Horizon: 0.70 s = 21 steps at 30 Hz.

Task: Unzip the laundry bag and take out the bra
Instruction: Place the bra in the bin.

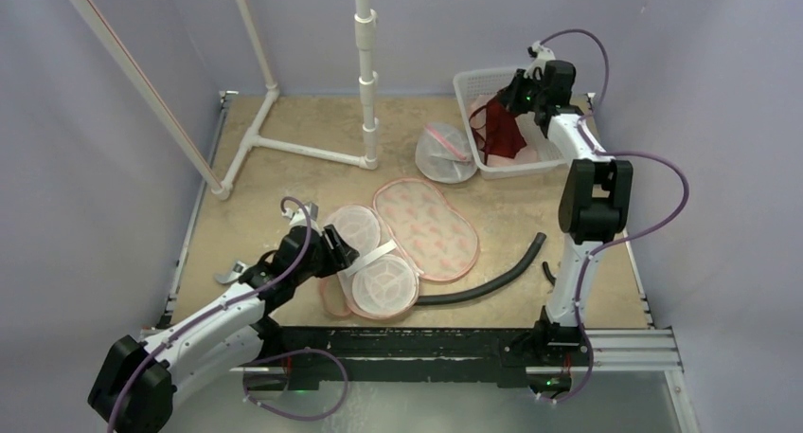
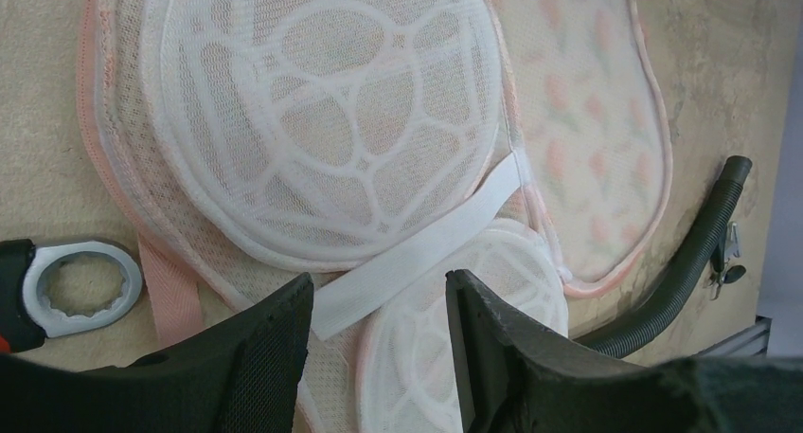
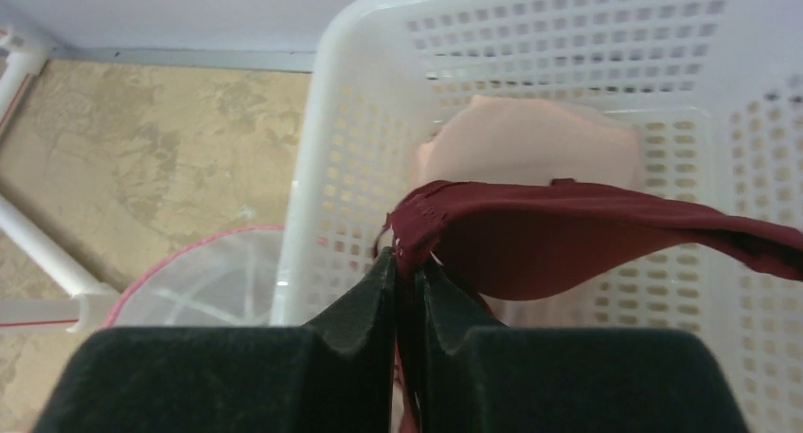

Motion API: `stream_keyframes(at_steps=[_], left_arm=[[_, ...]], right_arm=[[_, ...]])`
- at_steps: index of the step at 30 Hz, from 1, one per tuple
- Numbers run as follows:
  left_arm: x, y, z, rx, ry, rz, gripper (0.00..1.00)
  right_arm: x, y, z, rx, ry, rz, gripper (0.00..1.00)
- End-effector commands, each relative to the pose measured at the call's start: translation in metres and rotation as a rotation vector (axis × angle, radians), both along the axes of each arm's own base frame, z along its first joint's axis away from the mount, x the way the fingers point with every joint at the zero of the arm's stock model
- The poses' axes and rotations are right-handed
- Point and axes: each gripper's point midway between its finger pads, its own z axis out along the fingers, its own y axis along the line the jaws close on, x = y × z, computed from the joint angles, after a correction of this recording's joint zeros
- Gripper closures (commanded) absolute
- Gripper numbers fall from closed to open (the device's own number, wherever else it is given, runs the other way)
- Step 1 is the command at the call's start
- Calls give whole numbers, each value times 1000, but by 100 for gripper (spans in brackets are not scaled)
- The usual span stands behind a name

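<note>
My right gripper [image 3: 407, 258] has its jaws pinched almost together on the edge of the dark red bra [image 3: 587, 239]. The bra hangs over the white basket [image 3: 317, 168] at the far right, above a pale garment [image 3: 530, 139]. If I let go while the fabric clings to a pad, it may lift out with me or drape over the rim. My left gripper [image 2: 379, 296] stands about half open, holding nothing, just above the white strap [image 2: 426, 248] of the opened laundry bag [image 2: 587, 120]. Lowering carelessly could snag that strap. I can't quite tell whether the bra touches the basket floor.
</note>
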Motion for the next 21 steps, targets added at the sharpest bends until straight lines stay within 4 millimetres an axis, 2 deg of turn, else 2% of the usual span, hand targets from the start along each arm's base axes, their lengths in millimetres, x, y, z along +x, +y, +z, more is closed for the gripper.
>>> stream_keyframes(at_steps=[1,8,12,15,18,20,21], left_arm=[[5,-5,7,-29,-31,-11,47],[5,-8,2,-42,-23,-15,47],[5,-10,1,-45,-19,-20,47],[5,-10,0,-47,-17,-20,47],[5,-11,-2,-47,-15,-24,47],[5,-12,-3,-48,-11,-26,47],[5,-12,-4,-48,-7,-28,47]], right_arm=[[6,-30,0,37,11,-102,83],[-3,-29,-24,124,93,-146,47],[-8,-27,-34,156,127,-155,31],[-12,-25,-44,165,161,-156,30],[-17,-22,-49,189,167,-148,34],[-17,-17,-39,221,140,-132,42],[-16,-15,-32,229,122,-123,50]])
